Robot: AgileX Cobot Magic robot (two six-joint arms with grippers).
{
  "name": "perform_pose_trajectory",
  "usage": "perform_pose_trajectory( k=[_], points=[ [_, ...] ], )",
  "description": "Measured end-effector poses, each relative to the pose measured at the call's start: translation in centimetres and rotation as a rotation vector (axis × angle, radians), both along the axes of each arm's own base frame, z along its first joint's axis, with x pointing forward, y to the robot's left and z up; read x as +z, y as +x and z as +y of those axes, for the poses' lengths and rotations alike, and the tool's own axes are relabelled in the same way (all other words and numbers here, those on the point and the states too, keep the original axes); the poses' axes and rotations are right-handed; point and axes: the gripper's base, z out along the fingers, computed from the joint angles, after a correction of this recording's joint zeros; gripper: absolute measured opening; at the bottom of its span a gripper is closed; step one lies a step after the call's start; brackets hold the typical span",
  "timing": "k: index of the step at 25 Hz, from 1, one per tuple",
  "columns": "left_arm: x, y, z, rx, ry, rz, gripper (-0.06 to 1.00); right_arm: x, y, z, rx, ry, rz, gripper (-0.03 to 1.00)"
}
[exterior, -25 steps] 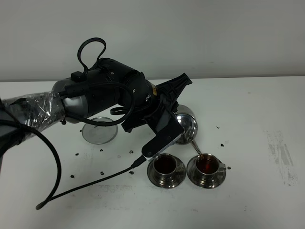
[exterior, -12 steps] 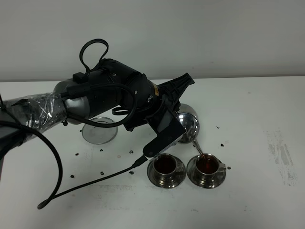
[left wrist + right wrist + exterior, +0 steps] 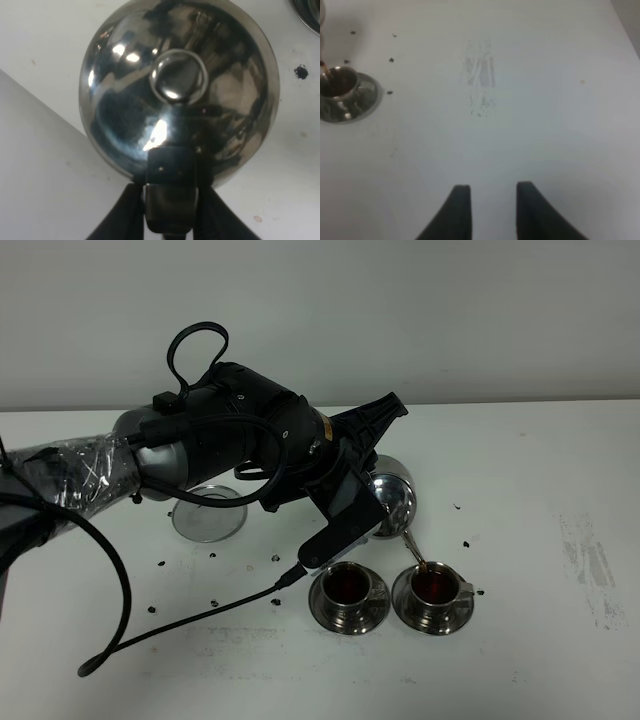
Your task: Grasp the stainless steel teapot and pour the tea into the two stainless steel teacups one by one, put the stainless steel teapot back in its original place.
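Your stainless steel teapot (image 3: 392,502) hangs tilted above the table (image 3: 530,470), spout down over the right-hand teacup (image 3: 436,585), and a thin thread of tea (image 3: 422,566) runs from the spout tip into that cup. The left-hand teacup (image 3: 347,586) just beside it already shows dark liquid, so judge this as the 2nd of 2 pours. The left gripper (image 3: 171,220) is clamped on the pot's handle, its 2 black fingers (image 3: 122,215) flanking the handle block in the wrist view, with the knobbed lid facing the camera. Treat the pot as stiff, polished and slippery: liquid shifts its weight as you tilt, so keep your hold on the handle, never the smooth dome, and level it slowly to avoid dribbling on the saucer (image 3: 435,618). The empty round dish (image 3: 208,518) sits well apart to the left of the cups, where the pot should return. The right gripper (image 3: 490,210) holds nothing; its fingers stand drawn together over bare table, away from the cups.
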Motion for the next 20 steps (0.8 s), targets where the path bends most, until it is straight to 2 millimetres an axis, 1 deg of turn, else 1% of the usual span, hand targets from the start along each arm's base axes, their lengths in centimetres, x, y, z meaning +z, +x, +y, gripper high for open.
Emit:
perform_pose_trajectory(
  k=[13, 20],
  points=[
    [0.10, -0.19, -0.47, -0.012, -0.007, -0.017, 0.22, 0.00, 0.00, 0.00, 0.000, 0.000, 0.000, 0.23],
    [0.10, -0.21, -0.48, 0.063, -0.067, 0.026, 0.22, 0.00, 0.00, 0.00, 0.000, 0.000, 0.000, 0.23]
  ],
)
